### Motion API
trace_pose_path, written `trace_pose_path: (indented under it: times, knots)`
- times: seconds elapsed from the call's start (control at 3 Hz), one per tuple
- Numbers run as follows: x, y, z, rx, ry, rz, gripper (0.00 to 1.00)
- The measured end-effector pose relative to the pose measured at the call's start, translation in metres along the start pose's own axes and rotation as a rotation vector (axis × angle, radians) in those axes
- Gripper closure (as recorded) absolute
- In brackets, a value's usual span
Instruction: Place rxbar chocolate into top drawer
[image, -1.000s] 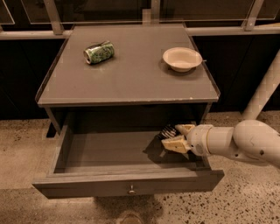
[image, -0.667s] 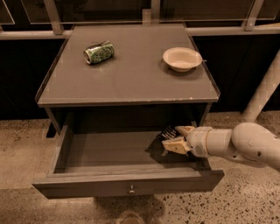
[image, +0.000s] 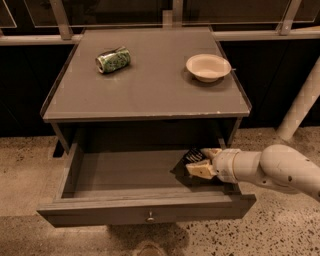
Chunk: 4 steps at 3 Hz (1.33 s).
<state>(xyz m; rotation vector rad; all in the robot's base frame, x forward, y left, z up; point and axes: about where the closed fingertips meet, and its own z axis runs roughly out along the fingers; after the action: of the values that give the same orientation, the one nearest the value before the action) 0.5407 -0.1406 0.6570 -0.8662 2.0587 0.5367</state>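
The top drawer (image: 145, 214) is pulled open below the grey table top, its round metal knob at the front centre. My gripper (image: 199, 161) reaches in from the right over the drawer's right part. Its cream fingers (image: 201, 170) are shut on the rxbar chocolate (image: 193, 156), a small black bar with white lettering, held tilted just above the drawer floor. Part of the bar is hidden by the fingers.
A crushed green can (image: 113, 59) lies on the table top (image: 145, 90) at the back left. A cream bowl (image: 208, 67) stands at the back right. A white post (image: 300, 105) rises at the right. Speckled floor surrounds the table.
The gripper with the bar has moved down a little inside the drawer's right part. The drawer, can and bowl have not moved.
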Motion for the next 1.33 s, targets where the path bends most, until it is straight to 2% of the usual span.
trace_pose_path:
  times: [0.33, 0.67, 1.33]
  knots:
    - [0.0084, -0.0022, 0.0053, 0.001, 0.018, 0.016, 1.00]
    - [0.0173, -0.0023, 0.0132, -0.024, 0.052, 0.041, 1.00]
    - [0.0174, -0.0023, 0.0133, -0.024, 0.052, 0.041, 0.57]
